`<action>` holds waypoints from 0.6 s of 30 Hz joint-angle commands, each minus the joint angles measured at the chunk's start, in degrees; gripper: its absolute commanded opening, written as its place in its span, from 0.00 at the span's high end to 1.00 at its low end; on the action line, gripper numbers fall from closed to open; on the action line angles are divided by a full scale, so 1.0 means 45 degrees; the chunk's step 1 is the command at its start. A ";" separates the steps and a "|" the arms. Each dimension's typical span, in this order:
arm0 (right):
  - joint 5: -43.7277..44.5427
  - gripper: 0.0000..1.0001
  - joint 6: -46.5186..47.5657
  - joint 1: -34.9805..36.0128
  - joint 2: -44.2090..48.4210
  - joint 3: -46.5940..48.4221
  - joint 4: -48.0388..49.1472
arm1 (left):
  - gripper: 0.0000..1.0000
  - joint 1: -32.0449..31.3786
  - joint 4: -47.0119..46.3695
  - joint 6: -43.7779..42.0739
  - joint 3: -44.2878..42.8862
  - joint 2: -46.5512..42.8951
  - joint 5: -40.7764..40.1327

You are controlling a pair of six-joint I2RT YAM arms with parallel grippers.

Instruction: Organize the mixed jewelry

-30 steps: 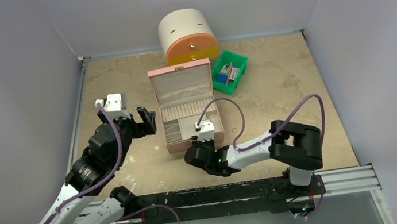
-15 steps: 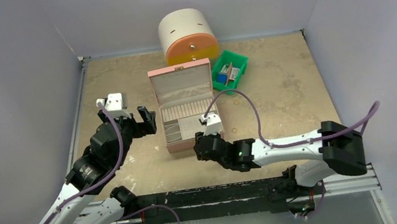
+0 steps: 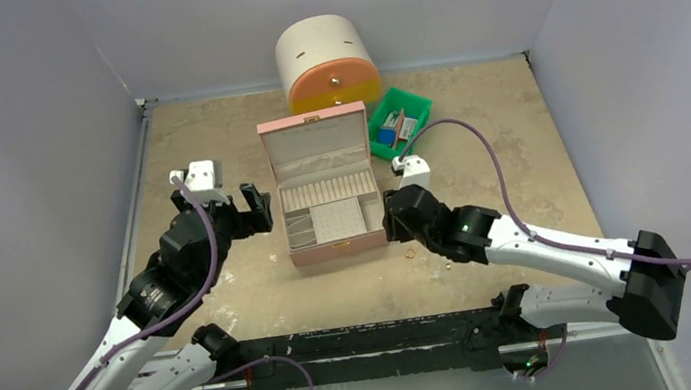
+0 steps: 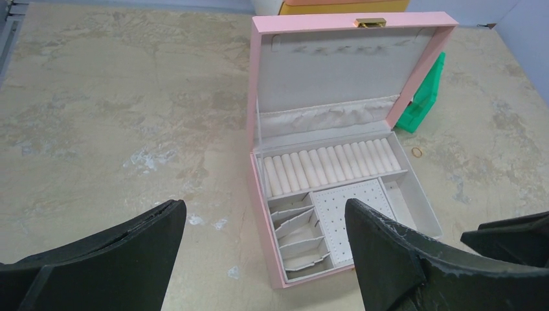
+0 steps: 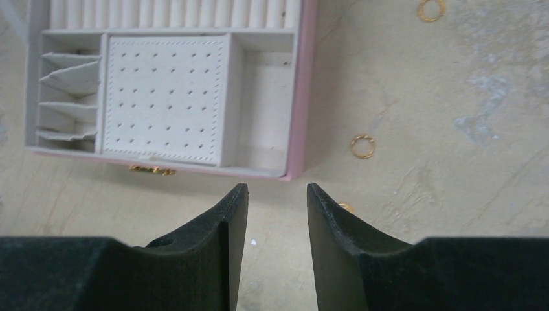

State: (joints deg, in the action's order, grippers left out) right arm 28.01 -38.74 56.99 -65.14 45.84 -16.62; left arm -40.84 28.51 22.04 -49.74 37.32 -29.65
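Gold rings [image 5: 362, 146] are lying loose on the desk [image 3: 515, 132], midway between its side edges, just right of the open pink jewelry box [image 3: 338, 248], whose compartments are looking empty, so sorting is barely starting, with right jaws hovering part-open, empty, and left jaws gaping wide

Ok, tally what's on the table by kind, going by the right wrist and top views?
Gold rings: 3
Partly hidden gold piece: 1
Pink jewelry box: 1
Green bin: 1
White-and-orange drawer unit: 1
Total: 7
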 commanded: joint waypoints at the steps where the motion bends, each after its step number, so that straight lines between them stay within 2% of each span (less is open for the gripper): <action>1: -0.1052 0.58 0.1049 -0.1101 -0.0314 0.0643 -0.0065 | 0.07 0.0186 -0.0262 0.0075 -0.0237 0.0061 -0.0060; 10: -0.2129 0.57 0.1318 -0.2415 -0.2370 0.1851 0.0644 | 0.07 0.0292 -0.0280 0.0063 -0.0219 -0.0007 0.0079; 18: -0.2273 0.59 0.1139 -0.3121 -0.3684 0.2232 0.1009 | 0.07 0.0306 -0.0280 0.0063 -0.0237 -0.0110 0.0182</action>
State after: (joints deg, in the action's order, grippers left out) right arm 18.44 -34.04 44.23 -80.44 53.43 -14.06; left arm -39.77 28.53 22.02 -49.74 37.47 -29.28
